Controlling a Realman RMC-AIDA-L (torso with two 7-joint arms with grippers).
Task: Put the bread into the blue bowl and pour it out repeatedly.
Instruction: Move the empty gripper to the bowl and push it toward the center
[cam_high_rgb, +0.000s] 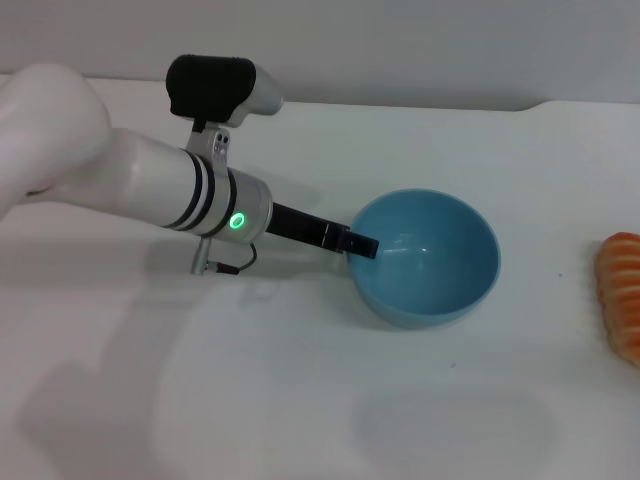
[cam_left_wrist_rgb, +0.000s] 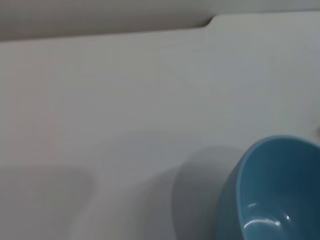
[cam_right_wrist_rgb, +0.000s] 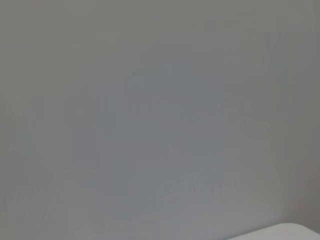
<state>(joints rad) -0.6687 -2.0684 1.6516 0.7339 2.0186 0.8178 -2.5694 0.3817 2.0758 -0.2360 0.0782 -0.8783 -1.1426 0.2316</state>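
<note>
The blue bowl (cam_high_rgb: 425, 258) sits mid-table with nothing inside it; part of it also shows in the left wrist view (cam_left_wrist_rgb: 272, 192). My left gripper (cam_high_rgb: 361, 244) reaches in from the left, its dark fingers open over the bowl's near-left rim. The bread (cam_high_rgb: 621, 293), orange-brown and ridged, lies on the table at the far right, cut off by the picture's edge and well apart from the bowl. The right gripper is out of view; the right wrist view shows only a plain grey surface.
The white table (cam_high_rgb: 300, 400) stretches around the bowl. Its back edge meets a grey wall (cam_high_rgb: 400, 50), with a step in the edge at the back right.
</note>
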